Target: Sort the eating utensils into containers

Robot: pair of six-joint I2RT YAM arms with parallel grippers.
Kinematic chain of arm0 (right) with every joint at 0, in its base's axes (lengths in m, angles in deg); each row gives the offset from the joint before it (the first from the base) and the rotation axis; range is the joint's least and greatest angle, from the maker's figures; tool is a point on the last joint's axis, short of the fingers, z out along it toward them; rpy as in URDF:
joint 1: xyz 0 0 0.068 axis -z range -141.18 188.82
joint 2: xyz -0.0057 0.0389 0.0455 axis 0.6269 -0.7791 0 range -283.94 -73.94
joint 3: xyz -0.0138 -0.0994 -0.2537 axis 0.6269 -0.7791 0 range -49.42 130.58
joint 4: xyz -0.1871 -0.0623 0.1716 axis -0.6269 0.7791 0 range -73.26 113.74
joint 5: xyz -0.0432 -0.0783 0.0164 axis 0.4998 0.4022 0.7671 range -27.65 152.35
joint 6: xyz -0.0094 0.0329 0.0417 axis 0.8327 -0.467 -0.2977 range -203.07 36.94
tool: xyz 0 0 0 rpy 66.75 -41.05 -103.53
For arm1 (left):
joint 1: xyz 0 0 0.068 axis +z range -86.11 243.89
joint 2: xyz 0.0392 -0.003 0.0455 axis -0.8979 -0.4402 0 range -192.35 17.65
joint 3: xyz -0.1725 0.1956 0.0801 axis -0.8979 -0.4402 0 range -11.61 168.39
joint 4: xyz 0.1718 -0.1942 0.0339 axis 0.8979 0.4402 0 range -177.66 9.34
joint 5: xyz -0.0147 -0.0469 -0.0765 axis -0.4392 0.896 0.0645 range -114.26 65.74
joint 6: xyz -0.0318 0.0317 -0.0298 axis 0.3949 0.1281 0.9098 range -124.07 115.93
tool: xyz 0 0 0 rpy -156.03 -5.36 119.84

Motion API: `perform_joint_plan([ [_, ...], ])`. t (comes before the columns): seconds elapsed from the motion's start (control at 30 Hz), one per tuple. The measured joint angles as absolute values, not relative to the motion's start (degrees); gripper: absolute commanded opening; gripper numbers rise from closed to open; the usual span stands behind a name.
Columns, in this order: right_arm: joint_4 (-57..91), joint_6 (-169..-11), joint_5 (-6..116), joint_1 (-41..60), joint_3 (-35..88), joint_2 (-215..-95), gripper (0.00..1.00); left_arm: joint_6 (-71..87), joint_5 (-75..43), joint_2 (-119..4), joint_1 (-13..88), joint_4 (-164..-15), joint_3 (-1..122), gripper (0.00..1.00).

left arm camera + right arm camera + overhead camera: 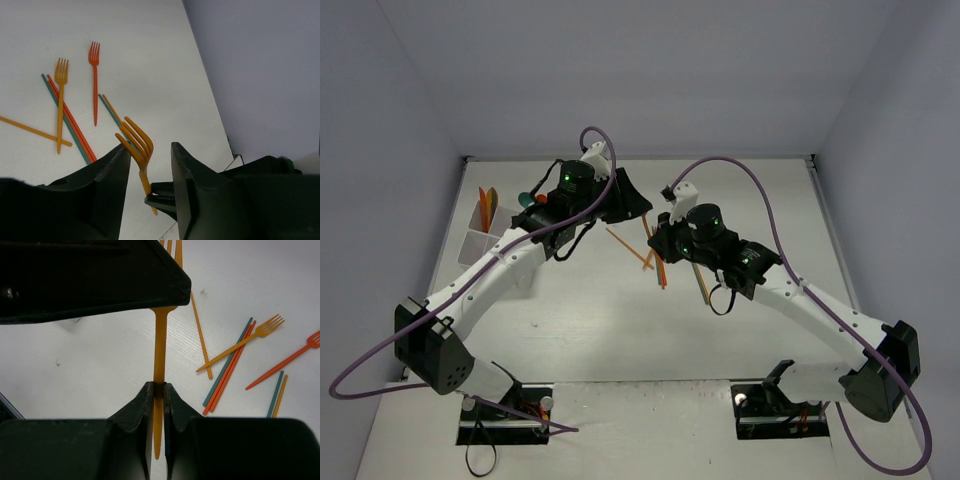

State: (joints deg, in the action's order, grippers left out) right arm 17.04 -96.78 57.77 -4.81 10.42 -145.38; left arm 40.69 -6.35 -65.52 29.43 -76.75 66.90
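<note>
Right gripper (158,390), closest to its wrist camera, is clamped on the handle of an orange fork (160,355), held above the counter (100,350). Left gripper (150,150) stands narrow around the fork's tines, with a gap on one side. Risk: a grip on the curved tines may twist the fork or drop it among the loose utensils (60,110) beyond the gripper. The right wrist view partly hides the tines; the left wrist view shows them. Only the top view shows the container (480,245), beside the left arm.
</note>
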Motion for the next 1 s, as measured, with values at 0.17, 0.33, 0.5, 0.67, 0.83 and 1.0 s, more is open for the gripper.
perform_joint_plan([
  [0.17,16.7,-97.0,57.8,-4.8,10.4,-145.4,0.03,41.3,-6.6,-65.5,29.4,-78.0,66.4,0.03],
  [0.33,16.6,-97.4,57.4,-4.8,10.4,-145.4,0.37,42.2,-6.5,-64.8,29.0,-79.8,65.4,0.00],
  [0.5,16.4,-97.8,57.4,-5.0,10.4,-145.4,0.71,41.5,-7.9,-63.0,28.9,-80.2,63.6,0.00],
  [0.67,16.4,-97.9,57.9,-5.1,10.4,-145.4,0.77,37.1,-12.6,-60.1,29.1,-78.1,62.3,0.00],
  [0.83,16.1,-98.0,58.5,-4.7,9.0,-145.2,0.78,27.3,-21.5,-53.6,31.6,-72.5,60.9,0.00],
  [1.0,16.1,-98.0,58.8,-3.7,6.6,-144.2,0.78,19.3,-27.6,-46.9,41.8,-70.8,56.6,0.00],
])
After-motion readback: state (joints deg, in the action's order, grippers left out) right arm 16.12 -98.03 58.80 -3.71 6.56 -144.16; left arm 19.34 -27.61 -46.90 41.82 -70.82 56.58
